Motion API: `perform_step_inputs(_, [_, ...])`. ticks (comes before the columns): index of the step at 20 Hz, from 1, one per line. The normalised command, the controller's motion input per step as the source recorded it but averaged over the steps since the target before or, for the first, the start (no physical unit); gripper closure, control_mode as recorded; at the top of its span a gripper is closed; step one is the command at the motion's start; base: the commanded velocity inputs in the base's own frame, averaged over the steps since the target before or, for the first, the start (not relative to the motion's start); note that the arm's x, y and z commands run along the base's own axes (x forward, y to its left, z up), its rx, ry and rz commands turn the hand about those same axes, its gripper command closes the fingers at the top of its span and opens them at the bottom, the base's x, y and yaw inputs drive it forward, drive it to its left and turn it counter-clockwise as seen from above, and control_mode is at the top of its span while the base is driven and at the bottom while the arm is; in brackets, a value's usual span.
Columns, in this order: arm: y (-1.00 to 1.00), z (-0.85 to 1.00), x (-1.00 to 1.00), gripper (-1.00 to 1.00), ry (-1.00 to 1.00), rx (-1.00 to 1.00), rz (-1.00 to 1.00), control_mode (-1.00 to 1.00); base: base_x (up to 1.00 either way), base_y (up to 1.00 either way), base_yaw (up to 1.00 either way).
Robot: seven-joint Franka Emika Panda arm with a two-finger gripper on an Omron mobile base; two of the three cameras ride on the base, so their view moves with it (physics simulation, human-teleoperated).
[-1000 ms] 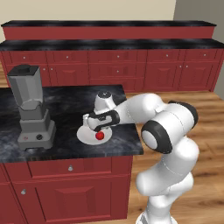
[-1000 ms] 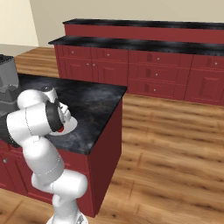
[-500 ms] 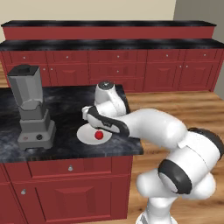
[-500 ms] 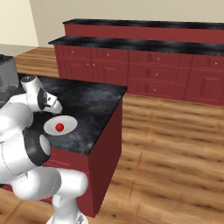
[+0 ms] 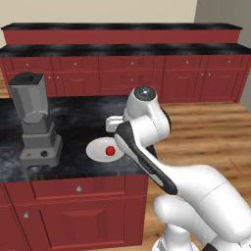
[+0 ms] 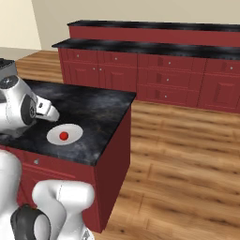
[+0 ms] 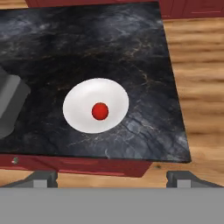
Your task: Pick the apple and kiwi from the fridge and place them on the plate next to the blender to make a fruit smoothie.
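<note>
Nearest in the hand view, the hand shows its two finger tips standing wide apart at the bottom, with nothing between them. It hangs well above the tabletop, looking down on it.

Straight below and ahead of the hand sits the plate, white and round, near the front edge of the dark marble tabletop. The apple rests at the middle of the plate, touching it and apart from the fingers. In the left base view the apple lies on the plate just beside the arm's forearm, and the blender stands near the plate on its far left side.

So one fruit is placed, by my reading, and the kiwi has yet to be fetched. The relation that matters now is that the fridge and the kiwi lie somewhere away from this tabletop; I cannot tell in which direction from these views. The hand is empty and open, ready for that second fetch, and the base will likely have to turn away.

Farther off run the red cabinets with their dark counter, across the wooden floor.
</note>
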Motion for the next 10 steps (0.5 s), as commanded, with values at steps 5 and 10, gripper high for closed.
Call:
perform_step_inputs(5, [-0.54,0.55,-1.00,-1.00,-0.08,0.00,0.00,-1.00,0.00,0.00,0.00])
perform_step_inputs(10, [-0.29,0.10,-1.00,-1.00,0.00,0.01,-0.09,-1.00,0.00,0.00,0.00])
